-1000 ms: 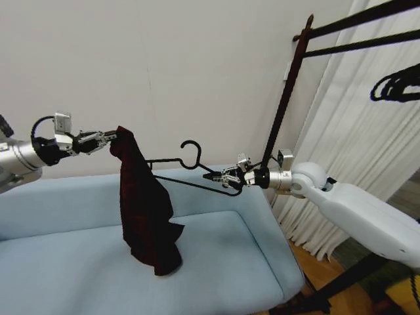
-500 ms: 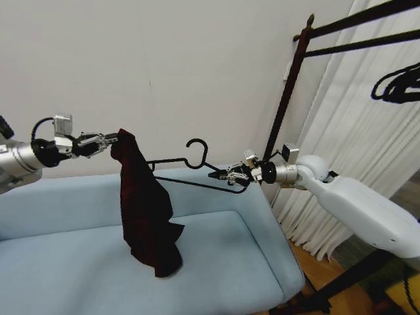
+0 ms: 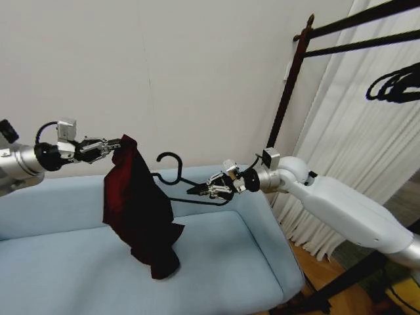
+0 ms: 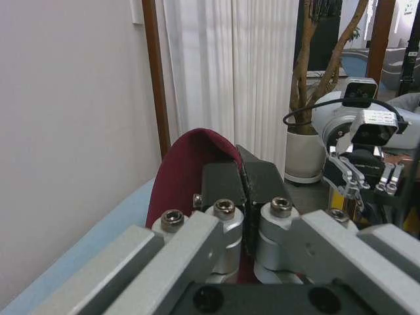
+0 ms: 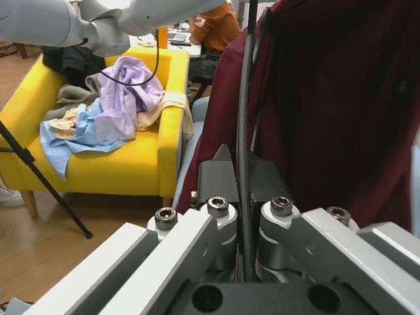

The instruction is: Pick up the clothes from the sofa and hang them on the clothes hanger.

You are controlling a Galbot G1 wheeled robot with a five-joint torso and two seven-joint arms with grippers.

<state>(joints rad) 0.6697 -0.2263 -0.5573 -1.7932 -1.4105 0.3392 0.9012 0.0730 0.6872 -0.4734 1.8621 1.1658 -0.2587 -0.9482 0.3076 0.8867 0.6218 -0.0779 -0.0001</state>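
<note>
A dark red garment hangs above the light blue sofa, its lower end resting on the seat. My left gripper is shut on the garment's top edge. My right gripper is shut on the bar of a black wire hanger, whose hook points up and whose far end reaches into the garment. The hanger bar runs between the right fingers. The dark clothes rack stands at the right, behind the right arm.
Several black hangers hang on the rack's top bar at the upper right. White curtains are behind the rack. A yellow armchair piled with clothes stands across the room. The white wall is close behind the sofa.
My right gripper has moved left and slightly down, pushing the hanger further into the garment. The garment's upper part has spread out to the left. The left gripper has barely shifted.
</note>
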